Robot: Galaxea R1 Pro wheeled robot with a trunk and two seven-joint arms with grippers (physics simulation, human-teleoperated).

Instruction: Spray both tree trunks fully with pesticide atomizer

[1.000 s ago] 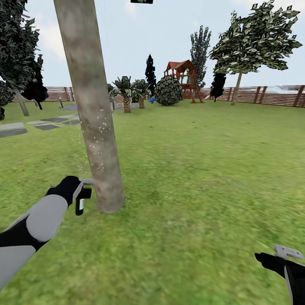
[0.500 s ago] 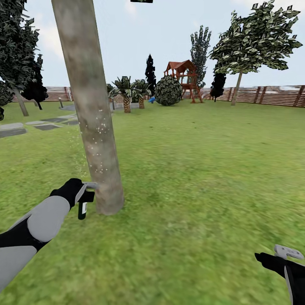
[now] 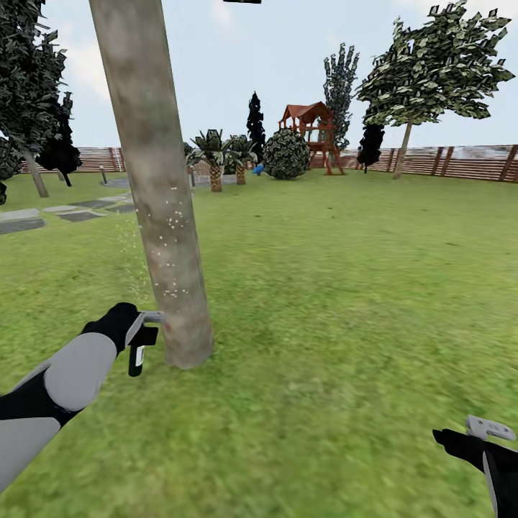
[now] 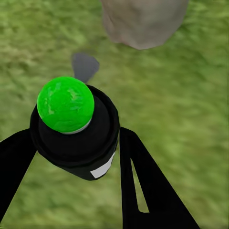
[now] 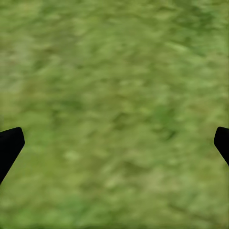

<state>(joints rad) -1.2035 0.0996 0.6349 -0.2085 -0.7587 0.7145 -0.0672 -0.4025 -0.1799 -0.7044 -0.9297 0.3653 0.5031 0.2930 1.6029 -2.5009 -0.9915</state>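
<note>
Atomizer in left gripper, low beside near trunk.

Pesticide atomizer [image 3: 137, 354] hangs just left of the near tree trunk's [image 3: 160, 194] base, above the grass [image 3: 324, 302]; left gripper [image 3: 149, 325] clamped on it, fingertips at the bark. Left wrist view: black body with green cap [image 4: 66, 104] between both fingers [image 4: 143, 186]. White pesticide specks [image 3: 171, 219] dot the trunk mid-height. Right gripper [image 3: 491, 429] low at the right, over bare lawn, jaws spread wide, holding nothing. Second tree [image 3: 432, 72] far off by the slat fence [image 3: 460, 164].
</note>
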